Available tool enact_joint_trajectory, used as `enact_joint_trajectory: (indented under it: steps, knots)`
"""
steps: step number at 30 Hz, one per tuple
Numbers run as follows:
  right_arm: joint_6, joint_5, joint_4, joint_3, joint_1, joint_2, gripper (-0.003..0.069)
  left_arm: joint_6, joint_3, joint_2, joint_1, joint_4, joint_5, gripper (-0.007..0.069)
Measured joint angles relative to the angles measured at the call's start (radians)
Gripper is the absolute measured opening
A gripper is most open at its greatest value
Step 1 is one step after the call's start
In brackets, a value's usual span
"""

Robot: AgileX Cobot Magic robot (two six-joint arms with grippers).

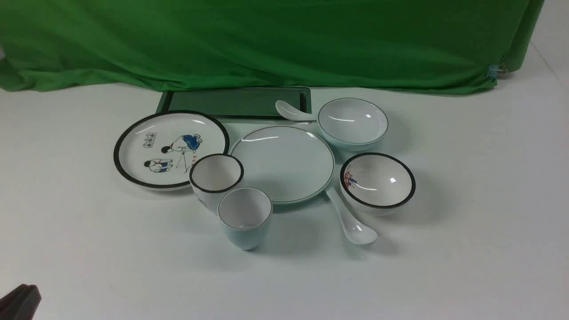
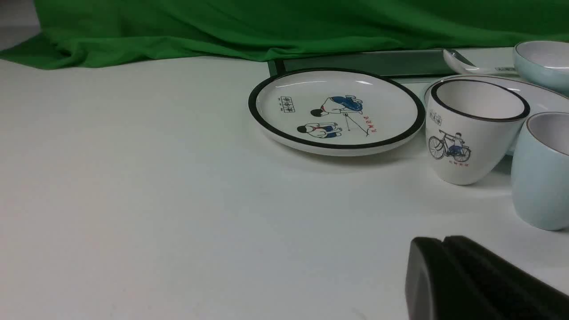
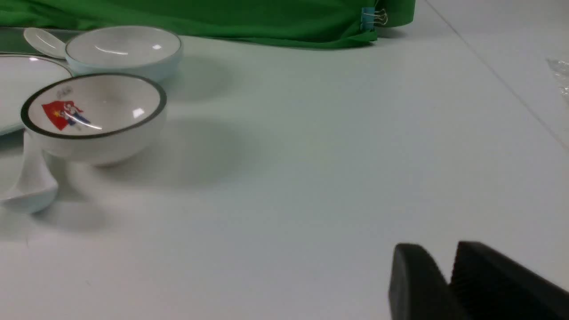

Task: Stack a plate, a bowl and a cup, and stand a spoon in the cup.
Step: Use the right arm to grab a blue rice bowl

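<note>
The plain pale plate (image 1: 282, 164) lies mid-table. The plain pale bowl (image 1: 352, 122) stands behind it to the right. The pale blue cup (image 1: 244, 218) stands upright in front of the plate, also in the left wrist view (image 2: 540, 173). The plain white spoon (image 1: 351, 222) lies right of the plate, scoop nearest me, also in the right wrist view (image 3: 26, 186). My left gripper (image 2: 442, 241) is shut and empty, low at the near left (image 1: 20, 302), well short of the cup. My right gripper (image 3: 444, 250) looks part open and empty, far right of the dishes, outside the front view.
A cartoon plate with a black rim (image 1: 171, 149), a black-rimmed cup (image 1: 216, 175) touching the blue cup, and a black-rimmed bowl (image 1: 378, 182) crowd the set. A marked spoon (image 1: 289, 110) rests on a dark tray (image 1: 235, 102). Green cloth (image 1: 266, 40) closes the back.
</note>
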Motion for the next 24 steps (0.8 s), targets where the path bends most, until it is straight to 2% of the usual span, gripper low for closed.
enact_joint_trajectory:
  steps: [24]
  knots:
    - [0.0, 0.0, 0.0, 0.0, 0.0, 0.0, 0.0218, 0.032, 0.0, 0.0, 0.0, 0.049, -0.001, -0.0029]
